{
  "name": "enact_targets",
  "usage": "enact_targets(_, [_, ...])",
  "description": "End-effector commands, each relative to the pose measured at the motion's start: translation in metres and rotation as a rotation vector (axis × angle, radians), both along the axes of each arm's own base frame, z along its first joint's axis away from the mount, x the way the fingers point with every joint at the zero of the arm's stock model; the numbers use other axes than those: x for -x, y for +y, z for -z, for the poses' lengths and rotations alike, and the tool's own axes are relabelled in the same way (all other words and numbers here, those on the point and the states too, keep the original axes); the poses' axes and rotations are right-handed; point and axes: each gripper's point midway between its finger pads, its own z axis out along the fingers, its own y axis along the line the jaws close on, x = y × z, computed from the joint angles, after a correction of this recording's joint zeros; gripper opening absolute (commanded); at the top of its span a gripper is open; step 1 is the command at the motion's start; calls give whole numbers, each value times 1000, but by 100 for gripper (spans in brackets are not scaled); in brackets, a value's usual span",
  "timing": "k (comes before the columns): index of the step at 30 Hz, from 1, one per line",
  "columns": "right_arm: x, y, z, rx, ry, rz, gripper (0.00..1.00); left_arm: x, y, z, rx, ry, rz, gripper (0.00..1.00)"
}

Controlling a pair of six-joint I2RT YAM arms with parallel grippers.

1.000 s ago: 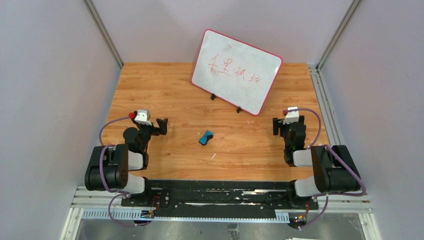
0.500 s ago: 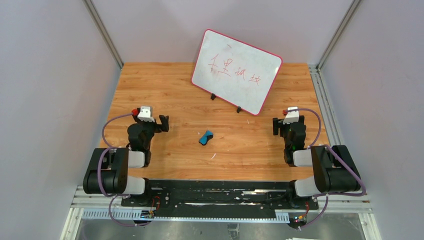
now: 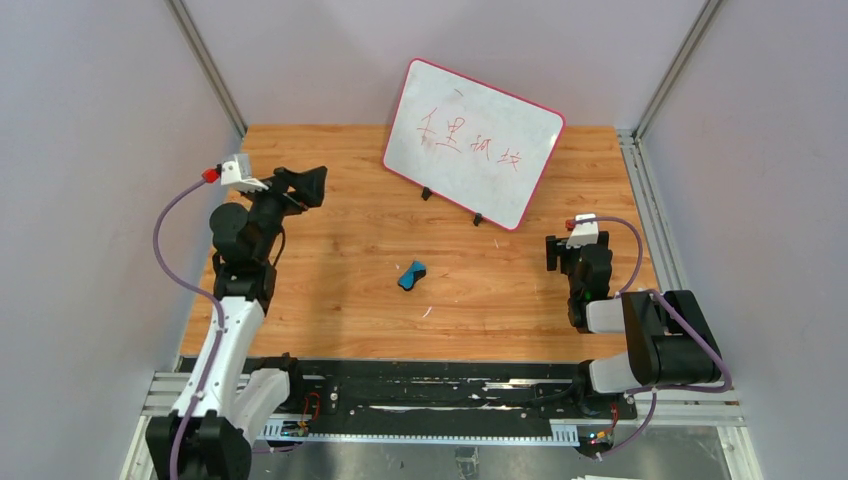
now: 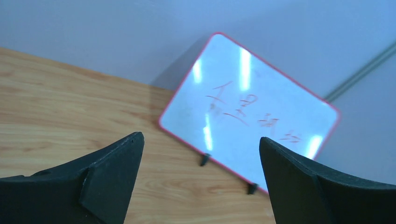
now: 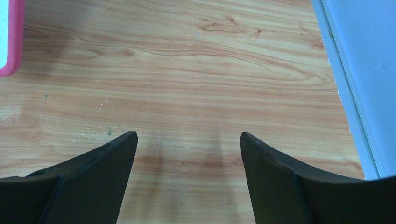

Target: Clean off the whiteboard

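Observation:
The whiteboard [image 3: 473, 143] stands tilted on small black feet at the back of the wooden table, with red handwriting on it. It also shows in the left wrist view [image 4: 252, 116], and its pink rim shows at the left edge of the right wrist view [image 5: 10, 37]. The blue-and-black eraser block [image 3: 411, 274] lies at the table's middle. My left gripper [image 3: 308, 185] is open and empty, raised at the left and facing the board [image 4: 201, 140]. My right gripper [image 3: 552, 251] is open and empty, low at the right [image 5: 188, 136].
Grey walls with metal corner posts [image 3: 205, 65] enclose the table on three sides. A metal rail [image 3: 640, 170] runs along the table's right edge. A small white scrap [image 3: 427, 313] lies near the front.
My left arm has risen and swung back and to the left, its gripper now pointing at the whiteboard. The right arm, the eraser and the board have not moved.

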Motion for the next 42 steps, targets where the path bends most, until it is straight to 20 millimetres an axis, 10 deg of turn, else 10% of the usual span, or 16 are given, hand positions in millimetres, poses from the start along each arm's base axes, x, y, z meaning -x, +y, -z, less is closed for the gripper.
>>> enact_targets(1, [-7,-5,-12,-10,-39,22,82,38,-46,-25,287,56,239,98])
enact_targets(10, [-7,-5,-11,-10,-38,23,82,133,-78,-111,535,-422,681,98])
enact_targets(19, [-7,-5,-12,-12,-40,22,82,110,-127,-97,382,-179,923,98])
enact_targets(20, [-7,-5,-11,-12,-39,22,82,109,-130,-96,381,-174,931,94])
enact_targets(23, [-7,-5,-11,-12,-39,23,82,100,-137,-93,428,-138,957,26])
enact_targets(25, [-7,-5,-11,-12,-38,22,81,97,-146,-93,411,-103,1015,18])
enact_targets(28, [-7,-5,-11,-12,-39,22,81,69,-164,-65,279,62,958,1])
enact_targets(36, [-7,-5,-11,-12,-39,22,79,10,-138,65,-564,689,329,0])
enact_targets(42, [-7,-5,-11,-12,-39,22,78,18,-153,123,-891,860,313,23])
